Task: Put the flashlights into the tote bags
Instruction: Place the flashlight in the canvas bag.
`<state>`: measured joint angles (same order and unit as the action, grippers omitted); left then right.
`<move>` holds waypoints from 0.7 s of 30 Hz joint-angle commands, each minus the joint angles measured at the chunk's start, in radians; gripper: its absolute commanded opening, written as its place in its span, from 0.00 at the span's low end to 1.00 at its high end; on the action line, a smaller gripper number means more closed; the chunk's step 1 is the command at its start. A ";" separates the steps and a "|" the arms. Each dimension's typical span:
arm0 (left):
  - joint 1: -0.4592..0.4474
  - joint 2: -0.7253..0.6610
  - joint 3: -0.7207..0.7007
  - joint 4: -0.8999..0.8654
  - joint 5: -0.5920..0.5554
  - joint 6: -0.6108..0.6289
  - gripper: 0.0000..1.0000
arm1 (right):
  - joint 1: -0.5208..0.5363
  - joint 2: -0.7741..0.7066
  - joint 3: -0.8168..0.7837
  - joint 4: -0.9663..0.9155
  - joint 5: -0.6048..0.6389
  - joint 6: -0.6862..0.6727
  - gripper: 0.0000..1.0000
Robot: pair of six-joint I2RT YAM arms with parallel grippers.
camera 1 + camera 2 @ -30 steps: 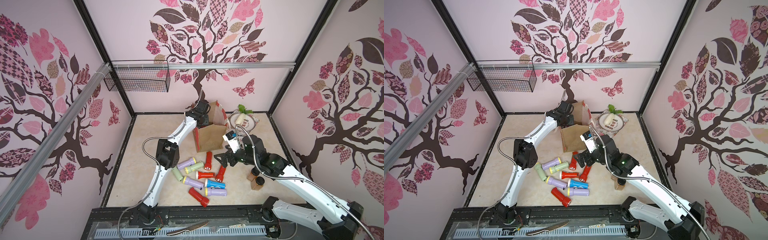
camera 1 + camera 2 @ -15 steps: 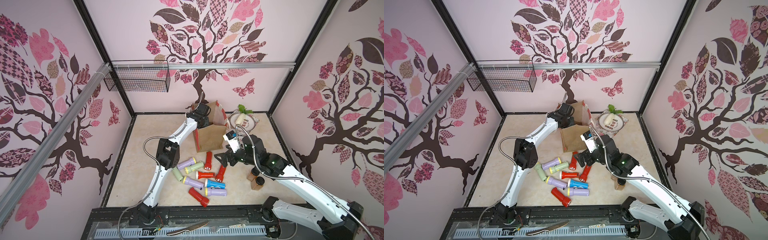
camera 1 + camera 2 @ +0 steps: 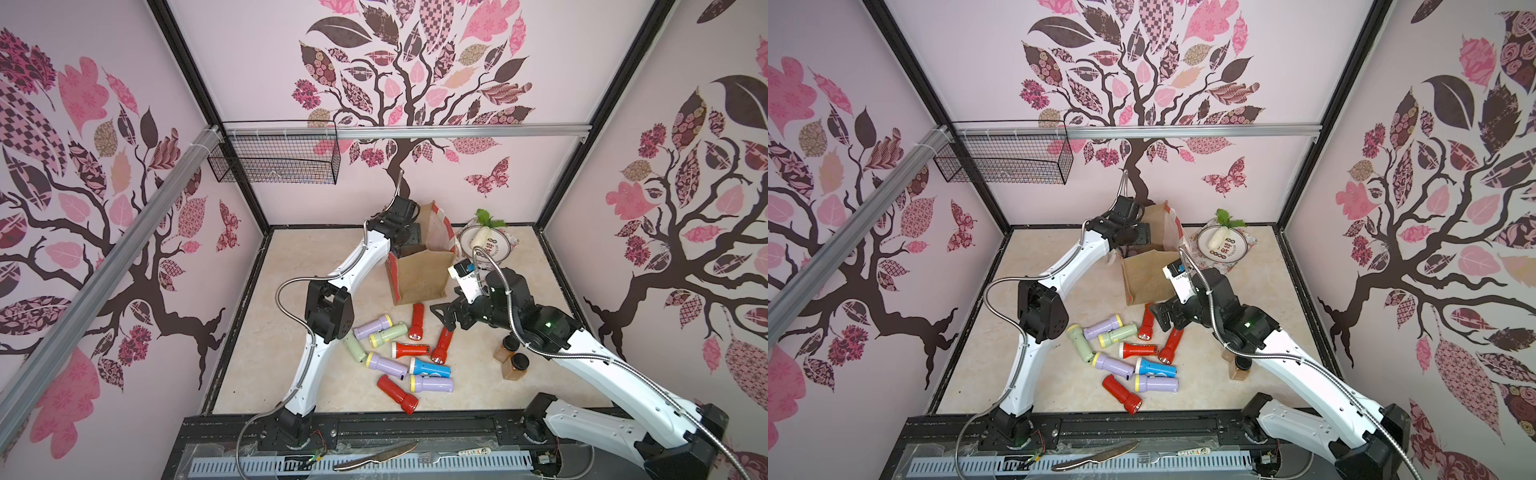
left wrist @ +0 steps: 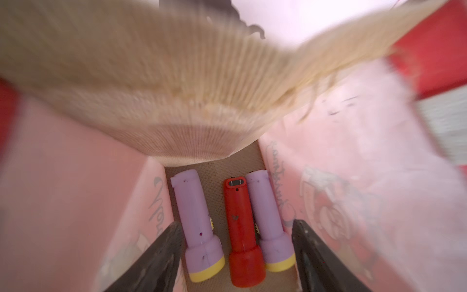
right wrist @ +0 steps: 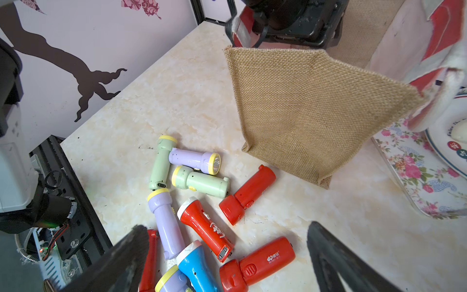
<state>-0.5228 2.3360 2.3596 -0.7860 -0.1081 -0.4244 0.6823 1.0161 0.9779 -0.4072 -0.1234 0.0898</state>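
The tote bag [image 3: 417, 276] stands upright at the back of the table, brown burlap with red-and-white sides. My left gripper [image 4: 235, 223] reaches into its mouth, open and holding nothing. On the bag's floor lie two lilac flashlights [image 4: 192, 207] and a red flashlight [image 4: 240, 222]. Several more flashlights lie loose in front of the bag, among them a red one [image 5: 255, 260], a blue one [image 3: 430, 368] and a pale green one [image 5: 202, 183]. My right gripper [image 5: 226, 226] hovers open just above that heap, near the bag's front corner [image 3: 1144, 280].
Two brown black-capped jars [image 3: 513, 361] stand under my right arm. A plate with a white radish [image 3: 488, 243] sits on a floral tray beside the bag. A black wire basket [image 3: 274, 160] hangs on the back wall. A knife [image 3: 374, 455] lies on the front rail.
My left gripper's jaws have parted inside the bag mouth. My right gripper has stayed open over the loose flashlights, hardly moving.
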 commanded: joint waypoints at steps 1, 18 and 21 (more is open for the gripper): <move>-0.003 -0.071 -0.014 0.021 0.016 0.004 0.73 | 0.003 0.000 0.049 -0.013 0.016 -0.002 1.00; -0.001 -0.358 -0.104 0.014 0.173 0.002 0.86 | 0.002 0.032 0.089 -0.068 0.049 0.014 1.00; 0.003 -0.434 -0.155 0.007 0.190 -0.003 0.87 | 0.002 0.036 0.100 -0.088 0.051 0.012 1.00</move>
<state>-0.5224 1.9720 2.2559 -0.7872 0.0486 -0.4255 0.6823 1.0409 1.0275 -0.4568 -0.0875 0.1017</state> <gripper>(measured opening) 0.869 0.997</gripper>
